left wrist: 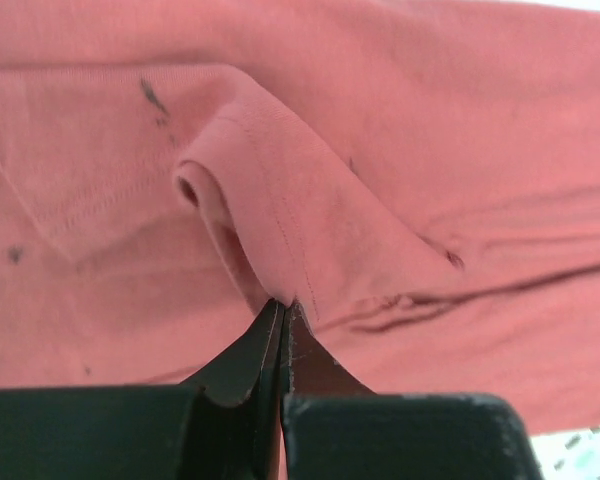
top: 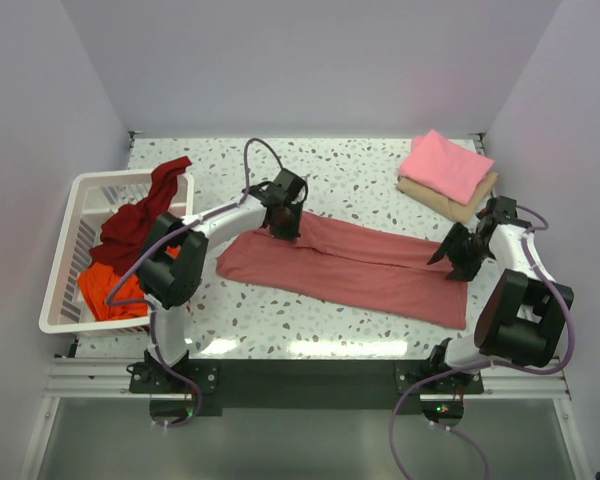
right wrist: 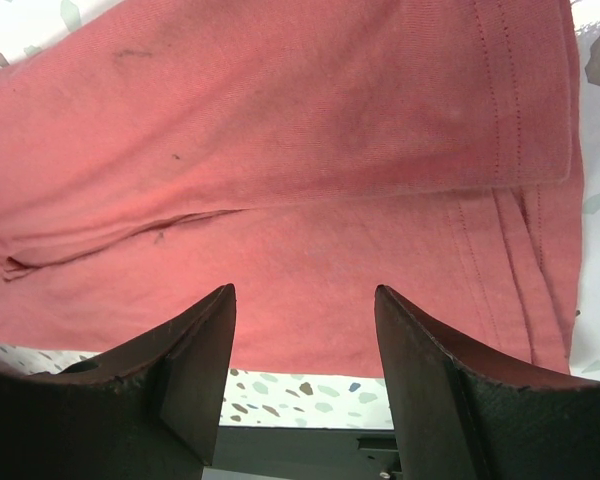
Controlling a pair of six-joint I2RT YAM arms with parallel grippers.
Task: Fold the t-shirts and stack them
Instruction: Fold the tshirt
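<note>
Left gripper [left wrist: 280,318] clamped on rose shirt [left wrist: 400,150] hem.
Shirt's long axis runs across the table to right gripper [right wrist: 305,300], jaws apart over its other end.

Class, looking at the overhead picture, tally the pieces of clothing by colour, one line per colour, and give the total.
Rose-red t-shirt, spread on the table: 1
Bright pink t-shirt, folded, far right: 1
Tan folded garment under the pink one: 1
Dark maroon t-shirt, draped over the basket: 1
Orange t-shirt, in the basket: 1
Total: 5
</note>
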